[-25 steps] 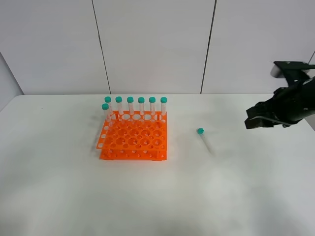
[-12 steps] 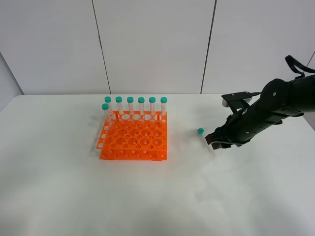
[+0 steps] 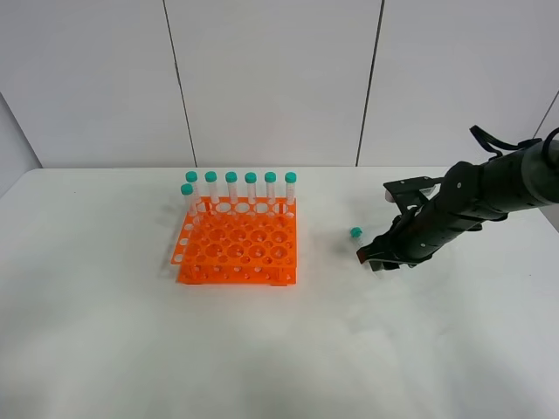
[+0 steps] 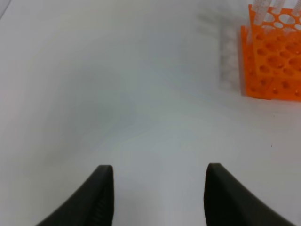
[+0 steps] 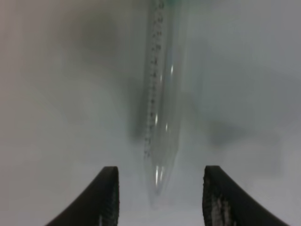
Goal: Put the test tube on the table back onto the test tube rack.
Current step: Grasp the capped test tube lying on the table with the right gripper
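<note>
Right hand [image 3: 368, 257] is low over the tabletop [image 3: 105, 349], between the test tube rack [image 3: 236, 249] and the right edge, with its fingers apart and nothing held. The test tube [image 5: 162, 103] lies flat on the tabletop just in front of this hand.

Governing relation:
- Long axis: the tube's teal cap [image 3: 355, 233] points toward the far edge and slightly toward the rack. The conical tip points back at the hand.
- Alignment: in the right wrist view the tube runs straight away from the hand, and its tip lies about midway between the two fingers. No contact with either finger is visible.
- Consequence (judgement): the fingers straddle only the tip end. Closing here would pinch the taper, so a grip farther up the graduated barrel looks more secure.

Left hand [image 4: 160, 193] hangs over bare tabletop with its fingers apart. Its wrist view shows only a corner of the orange rack, so it is well apart from the tube. The right arm is the nearer one.

The rack stands left of the tube, toward the far edge, with capped tubes [image 3: 251, 188] upright along its far row.
</note>
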Action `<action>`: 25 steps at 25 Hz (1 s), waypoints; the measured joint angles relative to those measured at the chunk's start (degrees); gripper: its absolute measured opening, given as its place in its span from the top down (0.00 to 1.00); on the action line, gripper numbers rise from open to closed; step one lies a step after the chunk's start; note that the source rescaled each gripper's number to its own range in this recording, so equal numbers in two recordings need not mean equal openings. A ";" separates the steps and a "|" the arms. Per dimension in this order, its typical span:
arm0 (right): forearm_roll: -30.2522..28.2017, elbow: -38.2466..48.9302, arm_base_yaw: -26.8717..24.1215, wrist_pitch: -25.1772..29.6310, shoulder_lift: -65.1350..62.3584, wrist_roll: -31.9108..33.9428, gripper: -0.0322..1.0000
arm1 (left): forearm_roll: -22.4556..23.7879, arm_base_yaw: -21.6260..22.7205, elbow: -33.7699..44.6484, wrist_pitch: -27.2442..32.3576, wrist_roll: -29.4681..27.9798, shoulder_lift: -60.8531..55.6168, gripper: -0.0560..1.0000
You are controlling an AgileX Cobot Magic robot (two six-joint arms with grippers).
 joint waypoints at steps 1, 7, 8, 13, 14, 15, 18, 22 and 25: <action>0.00 -0.66 0.00 0.07 0.34 0.00 0.15 | 0.00 0.00 0.00 0.00 0.00 0.00 0.18; 0.00 -2.50 0.00 0.77 2.29 0.24 0.15 | 0.00 0.00 0.00 0.00 0.00 0.00 0.18; 0.00 -2.57 0.00 1.11 2.65 0.24 0.15 | 0.00 0.00 0.00 0.00 0.00 0.00 0.18; 0.00 -2.59 0.00 1.34 3.58 0.24 0.15 | 0.00 0.00 0.39 -0.05 0.00 0.00 0.18; 0.00 -2.59 0.00 1.34 3.65 0.24 0.15 | 0.00 0.00 0.60 -0.05 0.00 0.00 0.18; 0.00 -2.59 0.00 1.34 3.65 0.24 0.15 | 0.00 0.00 0.77 -0.05 0.00 0.00 0.18; 0.00 -2.59 0.00 1.34 3.65 0.24 0.15 | 0.00 0.00 0.77 -0.05 0.00 0.00 0.18; 0.00 -2.59 0.00 1.34 3.65 0.24 0.15 | 0.00 0.00 0.77 -0.05 0.00 0.00 0.18; 0.00 -2.59 0.00 1.29 3.65 0.24 0.15 | 0.00 0.00 0.77 -0.05 0.00 0.00 0.18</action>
